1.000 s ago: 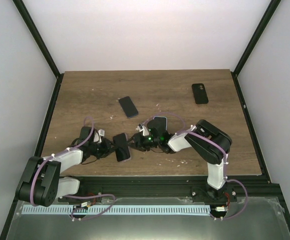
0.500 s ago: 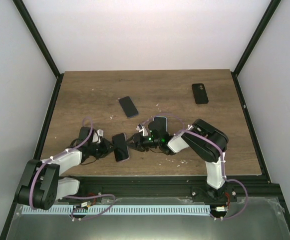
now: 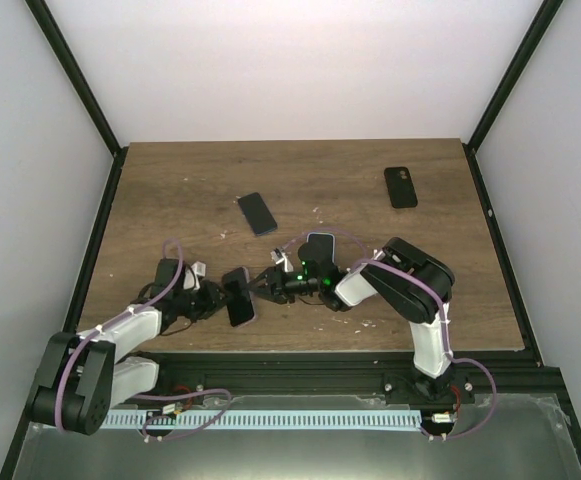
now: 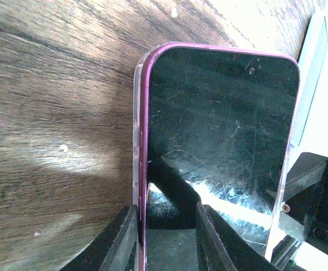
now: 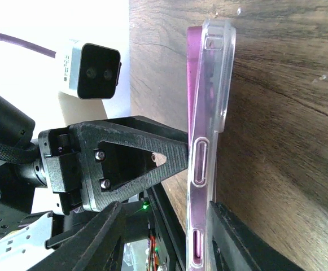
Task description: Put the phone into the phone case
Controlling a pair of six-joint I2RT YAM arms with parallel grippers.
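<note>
The phone (image 3: pixel 238 297), purple-rimmed with a dark screen, is tilted, face up, over the table near the front, inside a clear case (image 5: pixel 217 84). In the right wrist view the case's far corner stands off from the phone (image 5: pixel 193 84). My left gripper (image 3: pixel 225 298) is part open at it. In the left wrist view one finger is behind the case and the other on the phone's screen (image 4: pixel 220 130), with the gripper (image 4: pixel 166 212) at the bottom. My right gripper (image 3: pixel 260 289) is part open, with one finger (image 5: pixel 237 243) beside the back of the case.
A dark phone (image 3: pixel 257 213) lies flat at mid-table. A black phone (image 3: pixel 401 187) lies at the back right. Another phone with a light rim (image 3: pixel 320 243) lies just behind my right wrist. The table's front edge (image 3: pixel 300 350) is close below both grippers.
Both grippers and the phone have shifted a little to the left. The phone looks about as wide in the top view as before.
</note>
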